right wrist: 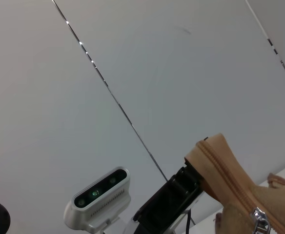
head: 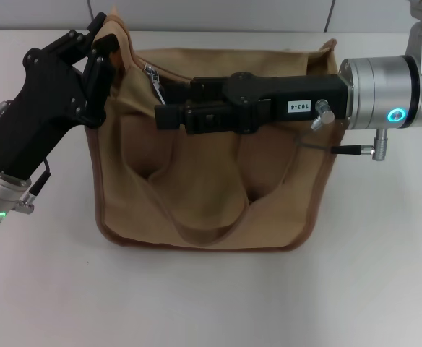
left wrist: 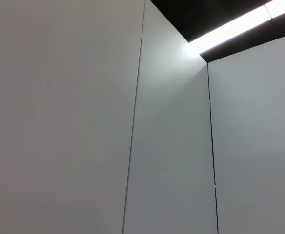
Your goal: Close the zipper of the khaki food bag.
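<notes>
The khaki food bag (head: 211, 188) lies on the white table, with its handles spread over its side. My left gripper (head: 99, 54) is shut on the bag's top left corner and holds it up. That corner also shows in the right wrist view (right wrist: 208, 158). The zipper (right wrist: 233, 192) runs from that corner, and its silver pull tab (head: 154, 78) sits near the left end. The tab also shows in the right wrist view (right wrist: 259, 222). My right gripper (head: 160, 108) reaches in from the right across the bag's top, its tip right beside the pull tab.
The white table (head: 211, 303) surrounds the bag, with its back edge against a pale wall. The left wrist view shows only wall panels and a ceiling light. The left arm's wrist camera (right wrist: 99, 197) shows in the right wrist view.
</notes>
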{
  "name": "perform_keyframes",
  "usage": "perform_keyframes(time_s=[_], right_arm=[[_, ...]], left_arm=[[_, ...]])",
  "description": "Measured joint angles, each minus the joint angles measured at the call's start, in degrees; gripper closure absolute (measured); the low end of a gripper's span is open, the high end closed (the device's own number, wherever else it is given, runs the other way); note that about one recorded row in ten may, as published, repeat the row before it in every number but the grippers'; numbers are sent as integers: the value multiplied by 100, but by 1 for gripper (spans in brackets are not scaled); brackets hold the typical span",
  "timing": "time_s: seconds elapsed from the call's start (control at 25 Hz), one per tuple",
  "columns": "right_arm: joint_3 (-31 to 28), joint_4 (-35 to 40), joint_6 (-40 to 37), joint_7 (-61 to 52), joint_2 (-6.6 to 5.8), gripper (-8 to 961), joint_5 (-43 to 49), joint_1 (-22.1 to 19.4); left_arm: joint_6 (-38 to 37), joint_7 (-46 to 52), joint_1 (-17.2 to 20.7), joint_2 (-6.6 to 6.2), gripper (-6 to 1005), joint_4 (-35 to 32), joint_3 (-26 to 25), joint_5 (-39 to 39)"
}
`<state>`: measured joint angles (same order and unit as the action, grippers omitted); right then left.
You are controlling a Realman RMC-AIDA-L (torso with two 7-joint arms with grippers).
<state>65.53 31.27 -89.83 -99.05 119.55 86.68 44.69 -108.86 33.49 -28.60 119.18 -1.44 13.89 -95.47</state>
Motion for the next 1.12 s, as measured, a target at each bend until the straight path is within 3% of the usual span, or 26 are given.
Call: perform_keyframes(time_s=[0.36,1.12], right_arm=[[20,-17,388,-121,0,183,-19,13],[161,-27,284,-1,13,183,-290,-8]], left_arm=[[-10,0,-6,0,910,44,0,-9],[-7,-18,-6,0,910,64,0,3]])
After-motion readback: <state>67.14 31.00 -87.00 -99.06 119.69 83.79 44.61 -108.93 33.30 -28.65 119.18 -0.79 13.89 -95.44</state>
